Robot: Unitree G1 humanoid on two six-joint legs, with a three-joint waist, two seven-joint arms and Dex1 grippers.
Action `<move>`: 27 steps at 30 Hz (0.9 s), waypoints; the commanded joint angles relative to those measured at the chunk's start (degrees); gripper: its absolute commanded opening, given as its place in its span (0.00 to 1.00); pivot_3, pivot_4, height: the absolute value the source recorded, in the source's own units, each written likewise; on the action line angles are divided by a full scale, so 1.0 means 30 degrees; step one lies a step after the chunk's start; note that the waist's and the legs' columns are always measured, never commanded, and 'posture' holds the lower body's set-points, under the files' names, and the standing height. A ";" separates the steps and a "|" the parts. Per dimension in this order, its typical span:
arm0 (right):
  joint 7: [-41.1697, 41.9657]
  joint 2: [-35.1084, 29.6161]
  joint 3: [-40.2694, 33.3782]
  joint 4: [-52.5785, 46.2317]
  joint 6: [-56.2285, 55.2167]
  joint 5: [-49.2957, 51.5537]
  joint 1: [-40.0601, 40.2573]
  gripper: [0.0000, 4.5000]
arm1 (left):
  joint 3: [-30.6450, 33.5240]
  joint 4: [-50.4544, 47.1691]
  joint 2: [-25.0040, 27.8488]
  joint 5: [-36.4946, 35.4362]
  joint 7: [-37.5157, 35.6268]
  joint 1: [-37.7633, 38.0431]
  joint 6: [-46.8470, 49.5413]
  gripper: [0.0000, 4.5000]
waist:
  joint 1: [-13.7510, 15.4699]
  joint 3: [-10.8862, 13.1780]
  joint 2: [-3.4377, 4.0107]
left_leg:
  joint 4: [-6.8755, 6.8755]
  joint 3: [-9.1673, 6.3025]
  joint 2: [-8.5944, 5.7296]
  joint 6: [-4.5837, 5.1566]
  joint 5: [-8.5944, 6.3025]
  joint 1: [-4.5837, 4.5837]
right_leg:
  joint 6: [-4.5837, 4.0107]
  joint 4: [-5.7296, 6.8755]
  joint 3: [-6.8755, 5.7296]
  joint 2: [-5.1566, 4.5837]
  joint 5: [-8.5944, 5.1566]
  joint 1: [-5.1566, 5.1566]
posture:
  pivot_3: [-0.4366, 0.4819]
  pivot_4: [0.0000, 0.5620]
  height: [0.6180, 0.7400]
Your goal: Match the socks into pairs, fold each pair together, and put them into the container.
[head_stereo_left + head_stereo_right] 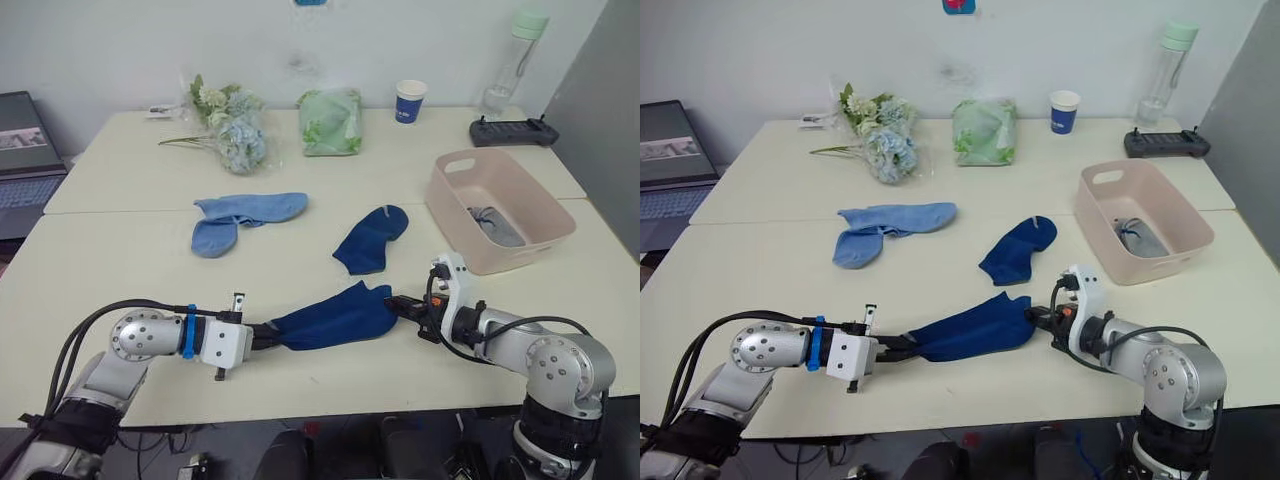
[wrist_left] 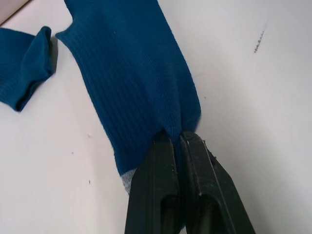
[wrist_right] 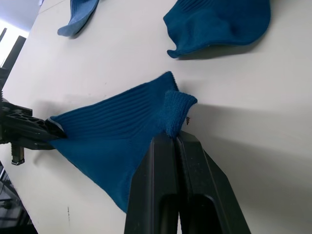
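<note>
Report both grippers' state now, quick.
Left gripper: shut on one end of the dark navy sock.
Right gripper: shut on the other end of the same sock.

Left end effector (image 1: 268, 336) pinched closed low, right end effector (image 1: 392, 303) pinched closed, facing inward

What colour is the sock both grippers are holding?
Dark navy sock, with a grey toe edge; clearest in the left wrist view.

Laptop (image 1: 25, 165) cut off at left edge; grey sock (image 1: 497, 227) partly hidden by container (image 1: 455, 215) wall.
</note>
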 commanded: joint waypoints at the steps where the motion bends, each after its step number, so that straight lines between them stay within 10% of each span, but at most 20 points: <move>1: -0.0169 0.0001 -0.0075 -0.1382 0.0030 0.0403 0.0444 0.05 | -0.0007 -0.0142 0.0103 -0.0778 -0.0506 0.0104 0.0401 0.17 | -0.0006 0.0000 0.0000 | 0.0000 -0.0007 0.0001 0.0000 0.0000 0.0000 | 0.0000 0.0001 0.0002 0.0001 0.0000 -0.0001 | 0.48 0.27 1.00; 13: 0.6459 -0.9168 0.2236 0.1924 -0.4952 0.1390 -0.0126 0.86 | 0.4787 -0.6954 0.2449 -0.7112 0.2148 0.5905 1.2181 0.99 | -0.0179 0.0016 -0.0006 | 0.0000 -0.0020 0.0007 0.0012 0.0001 0.0007 | 0.0008 -0.0016 0.0012 -0.0007 -0.0004 0.0034 | 0.48 0.27 1.00; 23: 1.0383 -1.0055 0.8009 0.8081 -1.1601 -0.1445 -0.3089 0.86 | 0.5228 -0.8364 -0.1497 -0.8271 0.8200 0.5721 1.9084 0.99 | -0.0140 0.0004 -0.0055 | 0.0027 0.0016 0.0001 0.0013 0.0003 0.0011 | 0.0044 -0.0018 0.0009 -0.0003 0.0023 0.0033 | 0.48 0.27 1.00; 27: 1.0705 -0.9503 0.9026 0.9715 -1.2996 -0.2453 -0.3716 0.86 | 0.4511 -0.8129 -0.1977 -0.6747 0.8893 0.6105 1.8895 0.80 | -0.0032 0.0003 -0.0053 | 0.0013 0.0010 0.0002 0.0008 0.0005 -0.0004 | 0.0043 -0.0045 0.0046 -0.0015 0.0022 0.0011 | 0.48 0.27 1.00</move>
